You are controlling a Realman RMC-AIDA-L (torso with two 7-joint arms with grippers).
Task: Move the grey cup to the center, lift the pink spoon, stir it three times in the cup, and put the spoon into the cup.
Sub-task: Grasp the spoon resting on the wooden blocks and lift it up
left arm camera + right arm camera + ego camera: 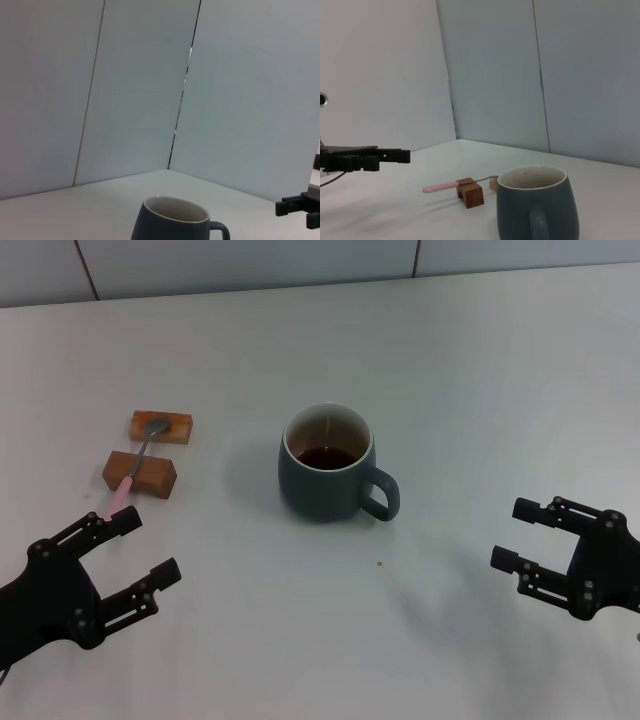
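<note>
Spoon (140, 458) lies across 2 blocks (139, 473), left of cup (327, 465).

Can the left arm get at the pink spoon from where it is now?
Probably yes. The left gripper is open just short of the pink spoon, which lies bridged across two brown blocks, handle end toward the fingers. Nothing stands between them.

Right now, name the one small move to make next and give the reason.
Probably ease the left gripper forward to the pink spoon and close on its pink handle. The grey cup already stands about mid-table, so the spoon likely comes next. It lies across two brown blocks, handle end pointing at the open, empty left gripper. The right gripper hovers open, right of the cup.
</note>
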